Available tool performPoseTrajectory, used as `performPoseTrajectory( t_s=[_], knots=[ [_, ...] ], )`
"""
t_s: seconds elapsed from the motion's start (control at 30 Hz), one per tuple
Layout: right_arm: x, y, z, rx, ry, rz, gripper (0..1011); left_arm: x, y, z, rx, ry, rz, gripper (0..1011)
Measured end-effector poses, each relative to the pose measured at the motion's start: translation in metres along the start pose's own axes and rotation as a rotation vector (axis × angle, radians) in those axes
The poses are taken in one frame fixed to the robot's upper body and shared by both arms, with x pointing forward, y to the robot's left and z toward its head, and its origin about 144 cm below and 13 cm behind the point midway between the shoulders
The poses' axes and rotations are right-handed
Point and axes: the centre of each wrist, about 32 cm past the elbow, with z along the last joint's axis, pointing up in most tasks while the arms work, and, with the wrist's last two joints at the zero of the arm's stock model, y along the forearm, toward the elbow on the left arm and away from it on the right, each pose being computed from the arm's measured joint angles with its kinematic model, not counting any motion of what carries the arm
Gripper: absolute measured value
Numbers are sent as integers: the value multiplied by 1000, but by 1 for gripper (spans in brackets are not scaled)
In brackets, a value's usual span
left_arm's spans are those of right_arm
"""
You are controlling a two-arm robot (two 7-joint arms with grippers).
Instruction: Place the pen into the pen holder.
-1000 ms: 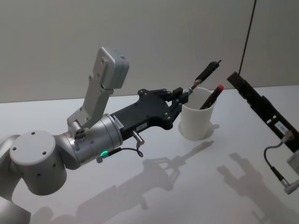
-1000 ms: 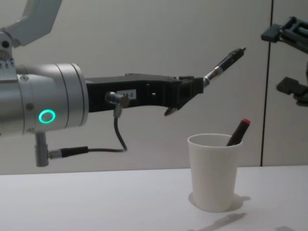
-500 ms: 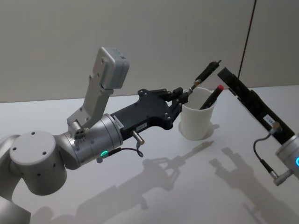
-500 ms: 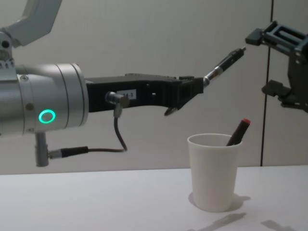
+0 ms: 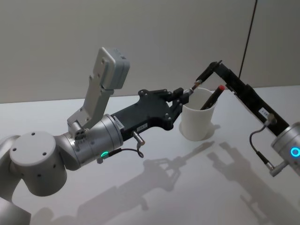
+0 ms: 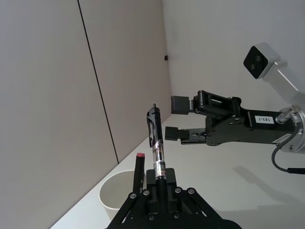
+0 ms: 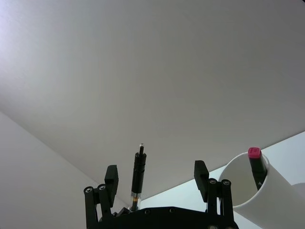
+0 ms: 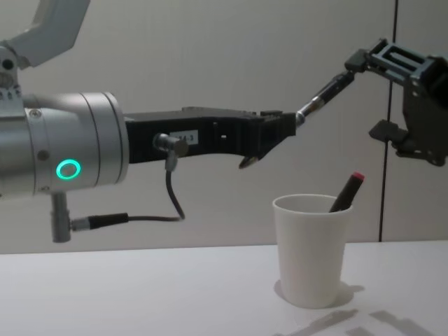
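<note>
The left tool (image 8: 288, 123) pinches the pen (image 8: 323, 94) by its lower end, tilted upward, with the paper cup (image 8: 311, 245) on the bench (image 8: 140, 294) just below. Beyond the pen's tip, the right tool (image 8: 367, 94) stands wide open and empty, jaws either side of the pen's top. Light, stiff and slick, the pen probably wants a mid-barrel grip.

"What is different now?"

"The right gripper (image 8: 369, 94) has come in from the right. It is now up at the free end of the pen (image 8: 323, 94), where a second ago it hung well apart."

"Touching it?"

"I cannot tell. In the right wrist view the pen stands between its spread jaws. Its shadow (image 5: 229, 161) on the table (image 5: 47, 117) has slid left as well."
</note>
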Motion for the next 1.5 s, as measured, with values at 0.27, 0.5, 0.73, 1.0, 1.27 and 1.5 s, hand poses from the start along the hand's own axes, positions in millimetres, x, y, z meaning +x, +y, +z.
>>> performPoseTrajectory(
  t_s=[0.27,0.5,0.73,1.0,1.27,1.5],
  knots=[
    [4,8,3,-20,5,9,1002,0,0,0,0,0,0,116],
    [7,15,7,-51,7,30,1002,0,0,0,0,0,0,116],
    [9,21,9,-78,9,45,1002,0,0,0,0,0,0,116],
    [9,27,11,-99,13,57,1002,0,0,0,0,0,0,116],
    [8,33,11,-110,18,67,1002,0,0,0,0,0,0,115],
    [5,35,11,-116,27,75,1002,0,0,0,0,0,0,114]
  ],
)
